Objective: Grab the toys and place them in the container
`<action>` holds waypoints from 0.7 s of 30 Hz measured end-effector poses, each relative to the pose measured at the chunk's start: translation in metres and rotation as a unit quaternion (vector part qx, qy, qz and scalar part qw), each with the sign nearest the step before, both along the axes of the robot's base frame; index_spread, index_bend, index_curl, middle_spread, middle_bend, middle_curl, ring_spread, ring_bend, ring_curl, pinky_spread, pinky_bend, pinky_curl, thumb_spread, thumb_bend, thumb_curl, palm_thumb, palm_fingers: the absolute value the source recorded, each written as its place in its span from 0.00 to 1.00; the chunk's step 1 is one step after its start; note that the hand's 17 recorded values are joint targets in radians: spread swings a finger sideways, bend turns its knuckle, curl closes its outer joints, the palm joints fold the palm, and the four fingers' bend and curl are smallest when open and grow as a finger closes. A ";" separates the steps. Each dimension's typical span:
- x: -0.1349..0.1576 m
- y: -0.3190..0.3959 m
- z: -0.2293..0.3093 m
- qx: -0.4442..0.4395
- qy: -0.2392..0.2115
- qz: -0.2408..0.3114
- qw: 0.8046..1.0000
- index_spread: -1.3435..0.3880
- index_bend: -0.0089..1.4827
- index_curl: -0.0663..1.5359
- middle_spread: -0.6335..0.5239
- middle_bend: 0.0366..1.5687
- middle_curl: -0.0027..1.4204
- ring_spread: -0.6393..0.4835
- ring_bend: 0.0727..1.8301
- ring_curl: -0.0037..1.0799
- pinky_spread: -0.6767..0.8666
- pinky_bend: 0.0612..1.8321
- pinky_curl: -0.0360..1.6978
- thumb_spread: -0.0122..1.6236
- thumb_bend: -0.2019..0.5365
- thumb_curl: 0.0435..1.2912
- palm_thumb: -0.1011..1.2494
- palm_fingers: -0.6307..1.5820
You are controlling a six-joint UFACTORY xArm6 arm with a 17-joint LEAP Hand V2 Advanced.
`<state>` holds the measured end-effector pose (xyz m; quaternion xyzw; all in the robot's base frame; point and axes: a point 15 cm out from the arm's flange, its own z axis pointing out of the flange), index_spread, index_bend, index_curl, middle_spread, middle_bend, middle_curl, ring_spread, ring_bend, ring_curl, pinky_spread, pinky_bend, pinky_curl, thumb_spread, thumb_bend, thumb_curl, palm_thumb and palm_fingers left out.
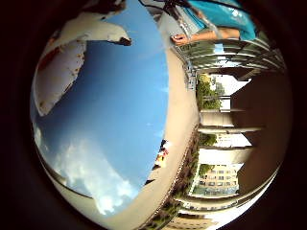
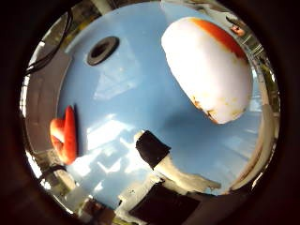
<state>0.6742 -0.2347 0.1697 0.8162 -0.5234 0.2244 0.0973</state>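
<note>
A big rounded white toy with an orange patch [image 2: 206, 70] lies on the blue table [image 2: 122, 93], close under my palm. It shows again beside the palm in the other view as the white toy [image 1: 60, 76]. My right hand [image 2: 161, 173] hangs over the table, open, and holds nothing. One black-tipped finger [image 2: 151, 147] reaches out beside the toy, apart from it. Another finger [image 1: 103, 31] stretches along the toy's edge. An orange-red object [image 2: 65, 133] sits at the table's edge; whether it is a toy or the container I cannot tell.
A black round hole [image 2: 102, 50] is set in the tabletop. Small colourful things [image 1: 162, 155] lie at the table's far edge. A person in a teal shirt [image 1: 220, 19] sits beyond the table, an arm resting near its rim. Buildings stand behind.
</note>
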 end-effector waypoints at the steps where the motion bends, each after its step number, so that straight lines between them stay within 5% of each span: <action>1: -0.001 -0.001 0.000 0.000 0.000 -0.001 1.000 0.74 0.13 0.30 0.58 0.18 0.24 0.84 0.37 0.27 0.77 0.55 0.07 0.66 0.23 0.18 0.21 0.47; 7: -0.003 -0.009 0.000 0.000 0.000 -0.004 1.000 0.70 0.14 0.27 0.49 0.23 0.24 0.79 0.47 0.28 0.76 0.64 0.07 0.67 0.24 0.18 0.21 0.73; 12: 0.005 -0.014 0.017 -0.005 -0.023 0.005 1.000 0.58 0.37 0.35 0.48 0.46 0.34 0.70 0.50 0.34 0.72 0.63 0.09 0.70 0.28 0.20 0.32 0.95; 16: 0.007 -0.002 0.029 -0.009 -0.023 0.016 1.000 0.56 0.47 0.41 0.48 0.61 0.41 0.64 0.64 0.43 0.67 0.72 0.12 0.69 0.42 0.27 0.53 0.93; 21: -0.007 0.008 0.052 -0.015 0.002 0.014 1.000 0.53 0.57 0.48 0.46 0.75 0.48 0.58 0.75 0.51 0.61 0.83 0.17 0.63 0.46 0.35 0.71 0.84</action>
